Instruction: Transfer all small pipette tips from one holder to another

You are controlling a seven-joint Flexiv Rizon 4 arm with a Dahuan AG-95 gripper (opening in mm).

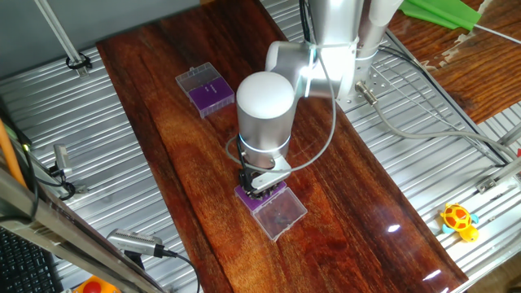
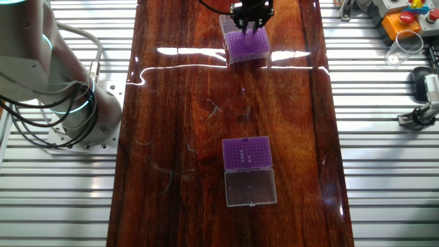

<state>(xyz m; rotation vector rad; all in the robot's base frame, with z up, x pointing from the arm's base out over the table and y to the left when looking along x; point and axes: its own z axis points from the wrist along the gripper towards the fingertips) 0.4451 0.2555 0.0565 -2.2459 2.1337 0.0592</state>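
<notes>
Pincer [image 2: 252,26] hangs right over the purple holder [image 2: 247,46] below it; whether it grasps a tip, I cannot tell. Tips are only dark specks here, so a small offset may miss one or nudge this holder. Far away on the counter [image 2: 178,137] waits the second holder [image 2: 247,153], holding a few specks.

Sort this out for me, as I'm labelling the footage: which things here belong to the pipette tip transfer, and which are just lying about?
Part of the job:
- gripper, low over the far holder
- far holder with purple insert
- near holder, its clear lid open flat
- small pipette tips, dark specks

Lying about:
- yellow toy
- green item
- orange box with buttons
</notes>
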